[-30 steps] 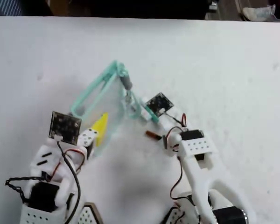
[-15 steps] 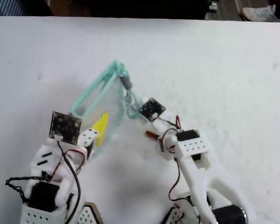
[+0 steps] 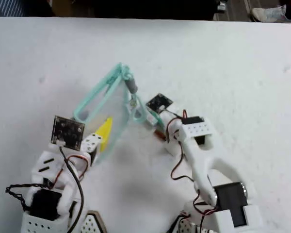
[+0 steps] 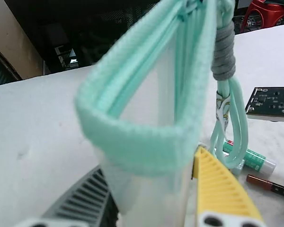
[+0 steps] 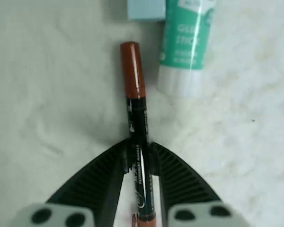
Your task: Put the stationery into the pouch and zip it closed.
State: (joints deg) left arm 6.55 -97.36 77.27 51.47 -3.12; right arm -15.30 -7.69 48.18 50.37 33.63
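Right hand [image 5: 139, 152] is clenched on the brown pen [image 5: 134, 90], which runs straight out ahead between the fingers [image 5: 109, 175], cap end farthest from the palm (can't tell if it's off the desk [image 3: 233, 73] yet). The glue stick [image 5: 185, 42] lies just beside that cap end, roughly parallel to it and not touching. Left hand [image 4: 149, 189] is grasping the pouch [image 4: 132, 142] by its wall, with the mouth held open. From the right hand the pouch sits just ahead and over toward the left arm, so I reckon the pen goes in end-first. Count: one pen, one glue stick, one pouch.
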